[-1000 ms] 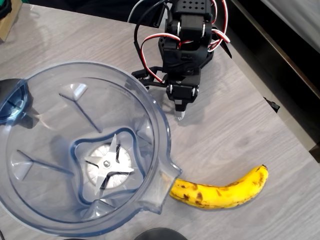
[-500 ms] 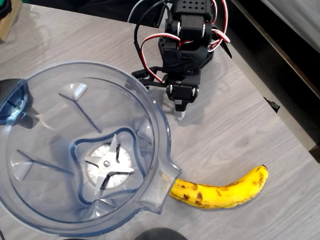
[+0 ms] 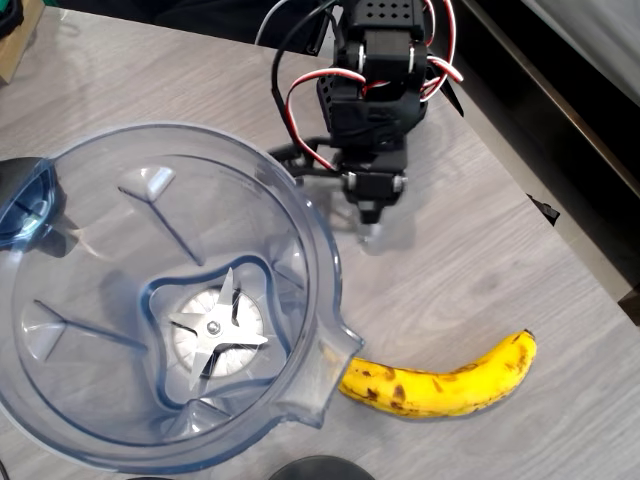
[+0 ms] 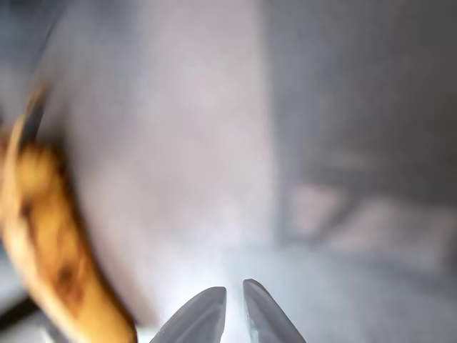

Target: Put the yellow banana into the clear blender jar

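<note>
overhead view gives you the clearest read: the clear blender jar [image 3: 160, 300] takes up the left half of the table [image 3: 470, 270], its rim cut off at the left edge, with the metal blade [image 3: 215, 333] plain at its bottom. the yellow banana [image 3: 440, 380] lies flat on the table right of the jar, one end tucked under the pour spout [image 3: 335, 352], so you can't tell whether it touches the jar. the gripper [image 3: 370, 232] points down just beside the jar's upper right rim, well apart from the banana; its tip is blurred here. in the wrist view the two fingertips [image 4: 196, 318] sit nearly together with only a thin gap between them and nothing held. that picture is badly smeared: the banana [image 4: 50, 250] shows as a spotted yellow blur at the left edge, cut off, and the grey shapes at right can't be made out. the jar's dark blue-tinted handle [image 3: 25, 200] is partly cut off at the overhead view's left edge.
</note>
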You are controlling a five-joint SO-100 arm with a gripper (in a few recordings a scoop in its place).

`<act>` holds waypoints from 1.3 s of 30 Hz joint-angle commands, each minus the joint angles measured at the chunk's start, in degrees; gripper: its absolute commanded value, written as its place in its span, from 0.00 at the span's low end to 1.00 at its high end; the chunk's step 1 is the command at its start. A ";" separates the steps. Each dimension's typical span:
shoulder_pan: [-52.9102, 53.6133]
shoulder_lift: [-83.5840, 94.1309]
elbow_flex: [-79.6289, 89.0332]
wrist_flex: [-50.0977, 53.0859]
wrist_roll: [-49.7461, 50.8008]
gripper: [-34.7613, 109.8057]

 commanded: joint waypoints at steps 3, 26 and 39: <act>-9.05 -15.82 -11.78 -13.01 -1.85 0.24; -11.95 -118.83 -111.09 21.45 -0.79 0.43; -16.96 -124.28 -117.07 20.04 -2.20 0.43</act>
